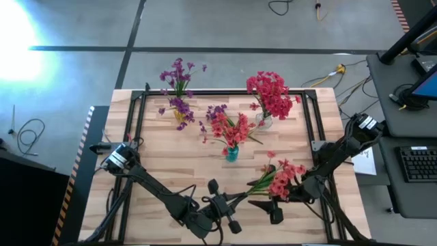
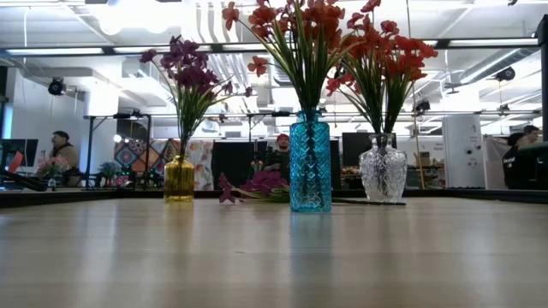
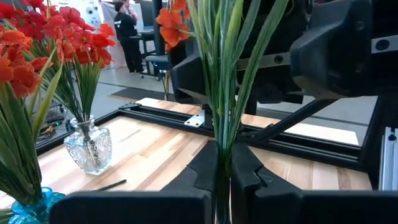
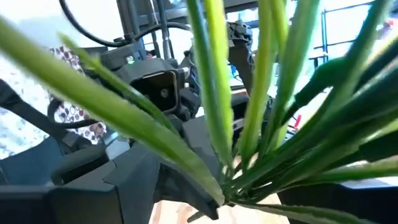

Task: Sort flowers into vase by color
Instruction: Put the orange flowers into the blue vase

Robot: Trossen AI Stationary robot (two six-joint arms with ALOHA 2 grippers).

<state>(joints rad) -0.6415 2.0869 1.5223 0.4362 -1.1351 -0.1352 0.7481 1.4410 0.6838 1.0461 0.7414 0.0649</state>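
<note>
A red flower sprig [image 1: 281, 178] with a long green stem [image 3: 224, 93] is held between my two arms near the table's near edge. My left gripper [image 1: 231, 200] [image 3: 224, 169] is shut on its stem. My right gripper [image 1: 263, 209] is open, its fingers on either side of the sprig's leaf base [image 4: 227, 190]; whether they touch it I cannot tell. A yellow vase [image 2: 179, 180] holds purple flowers, and a blue vase [image 1: 232, 154] [image 2: 310, 167] and a clear vase [image 1: 265, 122] [image 2: 383, 171] hold red ones. A purple sprig [image 2: 257, 183] lies on the table. My left gripper pinches the red sprig's bare stem [image 3: 222, 140], below its leaves, between the two fingers [image 3: 202, 171]. The stem rises straight out from between them in the left wrist view. In the high view the sprig reaches from the gripper toward the table's right, blossoms at the far end.
A black frame rail [image 1: 225, 92] runs around the wooden table top [image 1: 171, 171]. The three vases stand in the far half. Bare wood lies in the near left part. People show in the room beyond the table [image 2: 60, 145].
</note>
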